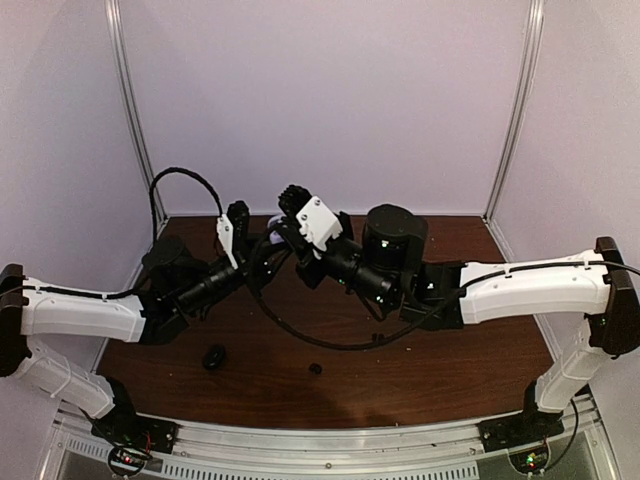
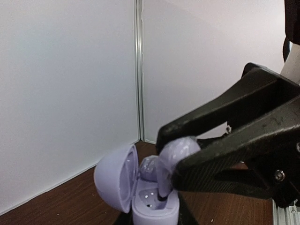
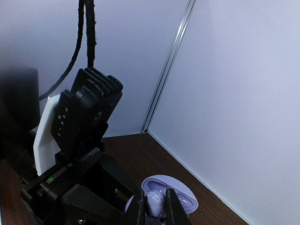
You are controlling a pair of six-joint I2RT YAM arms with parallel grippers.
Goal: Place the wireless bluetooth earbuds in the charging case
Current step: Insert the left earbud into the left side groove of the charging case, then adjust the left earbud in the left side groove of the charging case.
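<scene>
The right gripper (image 3: 153, 208) pinches a pale earbud (image 2: 180, 149), stem down, over its hole in the open case (image 2: 154, 208). The left gripper (image 1: 248, 236) squeezes the case, far middle, so it cannot wobble.

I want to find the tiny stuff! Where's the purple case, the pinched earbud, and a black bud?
charging case (image 2: 116, 180): left wrist view, open lid.
pinched earbud (image 2: 179, 150): left wrist view, rounded head.
black earbud (image 1: 214, 357): top view, its middle, near the right arm.
</scene>
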